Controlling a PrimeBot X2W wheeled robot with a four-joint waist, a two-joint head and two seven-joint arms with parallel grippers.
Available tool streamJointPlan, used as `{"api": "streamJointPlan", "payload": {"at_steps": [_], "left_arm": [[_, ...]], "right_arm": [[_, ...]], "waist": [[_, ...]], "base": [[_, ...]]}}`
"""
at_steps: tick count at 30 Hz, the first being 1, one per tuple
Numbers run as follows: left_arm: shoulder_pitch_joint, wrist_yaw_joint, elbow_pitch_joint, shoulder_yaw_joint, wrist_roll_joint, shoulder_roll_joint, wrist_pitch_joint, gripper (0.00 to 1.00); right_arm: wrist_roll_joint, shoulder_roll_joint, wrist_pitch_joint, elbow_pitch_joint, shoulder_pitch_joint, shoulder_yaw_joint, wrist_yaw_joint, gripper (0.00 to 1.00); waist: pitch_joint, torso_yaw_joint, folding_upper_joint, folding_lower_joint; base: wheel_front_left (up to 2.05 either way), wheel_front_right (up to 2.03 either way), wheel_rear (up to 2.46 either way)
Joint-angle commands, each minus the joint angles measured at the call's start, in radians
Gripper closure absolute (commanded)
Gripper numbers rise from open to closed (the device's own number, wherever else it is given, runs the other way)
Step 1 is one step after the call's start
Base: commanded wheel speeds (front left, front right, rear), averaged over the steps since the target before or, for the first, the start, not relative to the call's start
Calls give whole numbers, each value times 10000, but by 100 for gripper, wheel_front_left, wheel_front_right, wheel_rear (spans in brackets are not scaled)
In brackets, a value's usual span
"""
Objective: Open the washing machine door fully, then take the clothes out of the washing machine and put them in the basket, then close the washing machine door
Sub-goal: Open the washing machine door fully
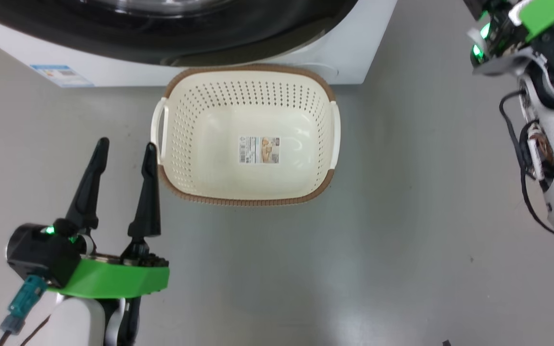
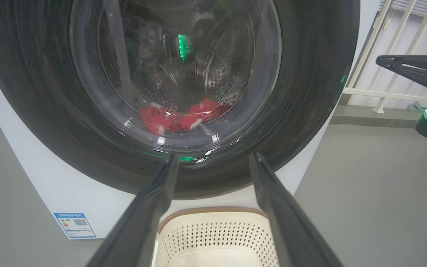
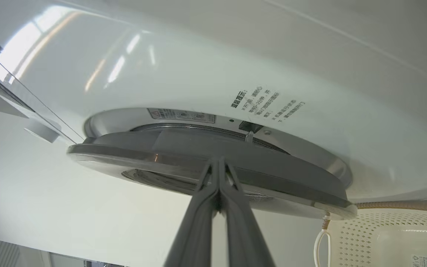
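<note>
The washing machine point(image 2: 50, 185) is white, and its door point(image 2: 310, 92) has a wide black rim and a glass window. Red clothes point(image 2: 161, 118) lie in the drum behind the glass. The cream basket point(image 1: 248, 199) stands empty on the floor against the machine's front. My left gripper point(image 1: 127, 144) is open and empty, just left of the basket, pointing at the door point(image 1: 161, 38). My right gripper point(image 3: 219, 161) is shut, with its tips against the edge of the door point(image 3: 198, 148). A narrow gap shows there between the door and the machine front point(image 3: 198, 74).
Grey floor point(image 1: 402, 240) spreads to the right of the basket and in front of it. A blue label point(image 1: 63, 75) sits low on the machine's front. My right arm point(image 1: 546, 96) with loose cables rises at the right edge. A white railing point(image 2: 384, 55) stands beyond the machine.
</note>
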Motion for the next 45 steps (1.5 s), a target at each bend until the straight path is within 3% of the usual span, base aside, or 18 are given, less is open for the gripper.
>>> {"api": "streamJointPlan", "payload": {"at_steps": [1, 23, 33, 45], "left_arm": [[-149, -29, -283, 318, -105, 187, -76, 0], [-509, -51, -178, 47, -258, 187, -76, 0], [-580, -57, -134, -58, -222, 187, -76, 0], [-514, -60, 18, -53, -161, 187, -76, 0]], "right_arm": [[63, 171, 148, -180, -280, 125, 4, 100], [15, 221, 1191, 473, -2034, 89, 4, 100], [-183, 225, 1406, 796, -2459, 156, 4, 100], [-94, 316, 2523, 985, -2304, 464, 4, 100]], "waist": [[351, 159, -1, 0], [1072, 668, -1, 0], [1224, 827, -1, 0], [939, 754, -1, 0]], "base": [[0, 0, 0], [0, 0, 0], [0, 0, 0], [0, 0, 0]]}}
